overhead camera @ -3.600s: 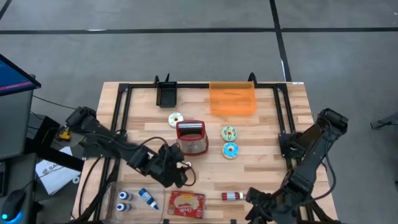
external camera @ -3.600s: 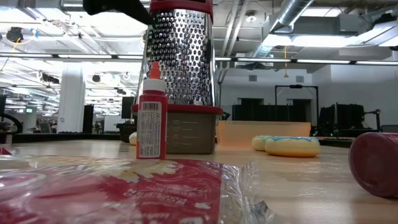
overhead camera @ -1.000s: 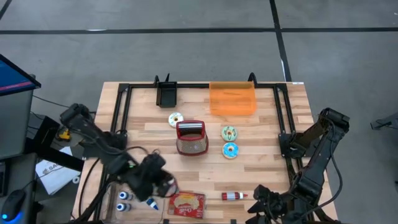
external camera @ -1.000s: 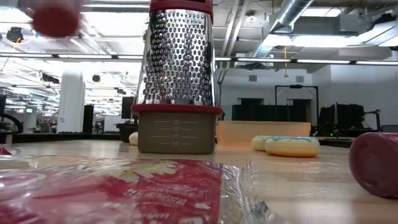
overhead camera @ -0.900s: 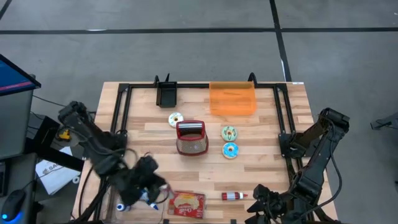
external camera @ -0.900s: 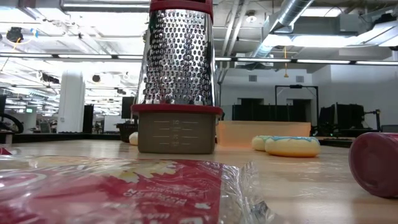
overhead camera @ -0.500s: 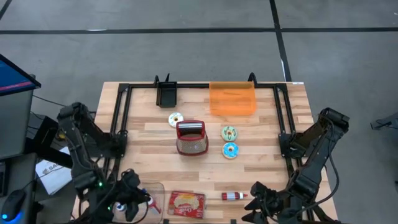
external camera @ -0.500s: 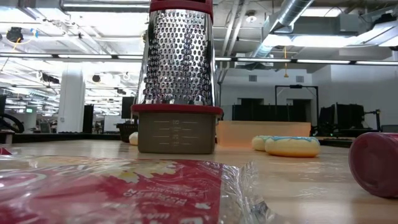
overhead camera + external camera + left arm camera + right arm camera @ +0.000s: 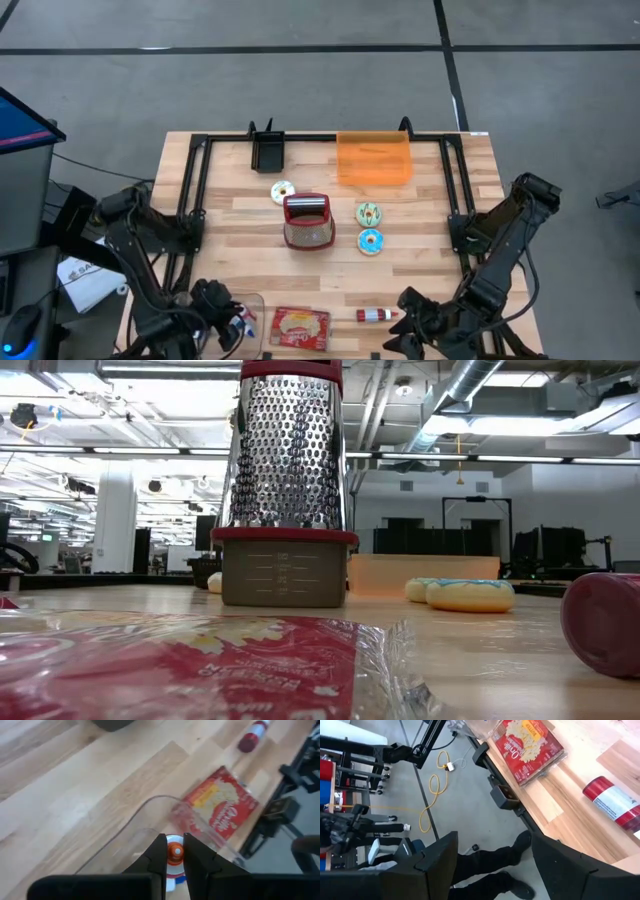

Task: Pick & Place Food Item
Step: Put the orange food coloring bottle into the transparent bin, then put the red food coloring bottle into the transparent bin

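My left gripper is shut on a small red-capped bottle over the clear plastic container at the table's near left corner. In the high view it sits at that container, and more small bottles lie under it. A second red bottle lies on its side near the front edge, right of the popcorn packet. My right gripper is open beyond the table's near edge, right of centre, with nothing between its fingers. My left gripper pinches the small bottle between its two fingers, just below the red cap. The fingers slant down toward the container. The cap end faces the wrist camera, and the bottle is lifted clear, above the container's open top.
A steel grater on a red base stands mid-table, with three donuts around it. An orange bin and a black bin sit at the far edge. Black rails run along both sides.
My left gripper has closed on the small bottle and carried it toward the table's near left corner, turning as it went, from in front of the grater to over the clear container. The bottle has left the low view's upper left corner.
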`<act>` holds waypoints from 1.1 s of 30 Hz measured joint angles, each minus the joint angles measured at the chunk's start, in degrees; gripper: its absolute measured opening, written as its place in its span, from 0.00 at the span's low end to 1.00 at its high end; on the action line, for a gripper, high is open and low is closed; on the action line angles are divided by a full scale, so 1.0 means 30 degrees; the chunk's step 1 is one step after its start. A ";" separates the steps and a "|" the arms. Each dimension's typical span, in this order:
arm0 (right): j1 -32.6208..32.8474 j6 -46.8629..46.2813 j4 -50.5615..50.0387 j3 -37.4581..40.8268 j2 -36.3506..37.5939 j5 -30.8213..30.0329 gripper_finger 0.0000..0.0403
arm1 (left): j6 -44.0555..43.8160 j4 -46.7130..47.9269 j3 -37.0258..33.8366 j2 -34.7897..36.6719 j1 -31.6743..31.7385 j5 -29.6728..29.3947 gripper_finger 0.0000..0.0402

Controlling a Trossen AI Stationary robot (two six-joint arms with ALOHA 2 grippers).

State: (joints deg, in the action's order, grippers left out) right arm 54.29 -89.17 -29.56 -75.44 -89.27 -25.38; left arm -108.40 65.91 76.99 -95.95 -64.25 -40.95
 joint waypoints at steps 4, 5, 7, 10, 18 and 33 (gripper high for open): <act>-0.0451 0.0423 0.0000 0.0000 0.0000 0.0019 0.61 | -0.1087 0.0608 -0.0007 -0.0950 0.0007 -0.0087 0.08; -0.0552 0.0574 0.0010 0.0000 0.0000 0.0019 0.61 | -0.1332 0.0614 -0.0007 -0.1179 0.0007 -0.0085 0.08; -0.0739 0.0660 0.0015 0.0000 0.0000 0.0019 0.61 | -0.1626 0.0554 -0.0007 -0.1593 0.0009 -0.0057 0.08; -0.0835 0.0883 0.0022 0.0000 0.0000 0.0012 0.61 | -0.1658 0.0607 -0.0007 -0.1901 0.0085 -0.0063 0.08; -0.0820 0.1187 0.0066 0.0000 0.0000 0.0026 0.61 | -0.0794 0.0641 -0.0007 -0.1975 0.0466 0.0015 0.29; -0.0606 0.0954 -0.5131 -0.0007 0.0000 0.1601 0.61 | 0.2141 0.0490 -0.0007 0.0919 0.0495 -0.1566 0.44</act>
State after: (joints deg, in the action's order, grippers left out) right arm 52.48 -86.30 -44.95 -75.46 -89.27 -20.58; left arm -101.98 67.38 76.97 -93.19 -62.76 -45.65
